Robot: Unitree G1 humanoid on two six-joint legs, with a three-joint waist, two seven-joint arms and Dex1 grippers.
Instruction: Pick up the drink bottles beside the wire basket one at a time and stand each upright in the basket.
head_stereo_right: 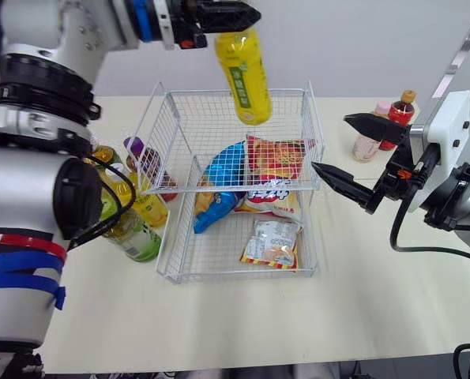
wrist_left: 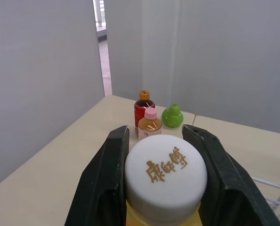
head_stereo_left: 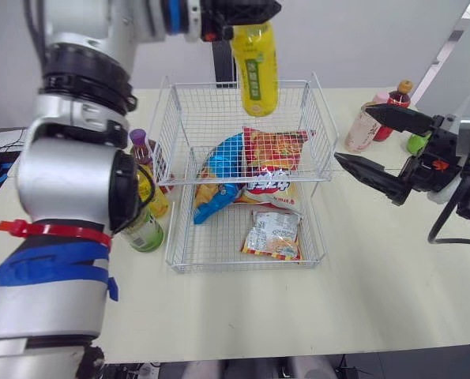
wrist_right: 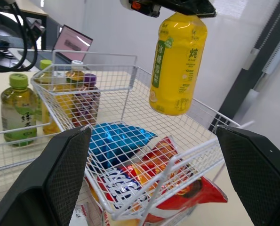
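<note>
A yellow drink bottle [head_stereo_left: 256, 68] hangs upright above the far half of the white wire basket [head_stereo_left: 321, 126], held at its white cap [wrist_left: 166, 175] by my left gripper [head_stereo_left: 246, 13], which is shut on it. My right gripper [head_stereo_left: 377, 144] hovers open just right of the basket, with nothing between its fingers. Left of the basket stands a cluster of bottles: a purple-capped one [head_stereo_left: 141, 151], a yellow one [head_stereo_left: 155, 197] and a green tea bottle [head_stereo_left: 144, 230]. On the far right stand a pink-capped bottle [head_stereo_left: 363, 126], a red bottle with an orange cap [head_stereo_left: 395, 106] and a green pear-shaped object.
Snack bags lie in the basket: a blue one [head_stereo_left: 223, 170], a red one [head_stereo_left: 276, 154] and a small silver packet [head_stereo_left: 272, 234]. The cream table [head_stereo_left: 377, 276] has open room in front of and right of the basket.
</note>
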